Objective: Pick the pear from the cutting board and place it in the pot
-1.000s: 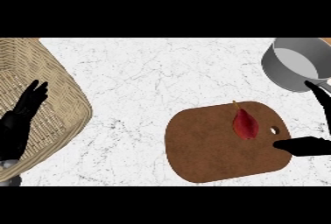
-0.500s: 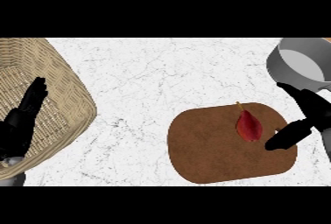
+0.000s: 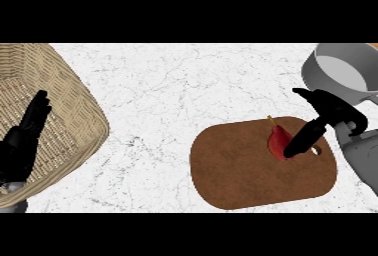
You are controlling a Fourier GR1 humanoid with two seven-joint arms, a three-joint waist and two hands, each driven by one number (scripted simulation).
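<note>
Single head view, steeply downward onto the counter (image 3: 184,90), fairly close.

My right hand (image 3: 334,112) was matte black, with slim, segmented fingers and a thumb, joined to a smooth, rounded grey forearm (image 3: 362,155). My left hand (image 3: 22,142) was equally black, its fingers long and narrow.
</note>
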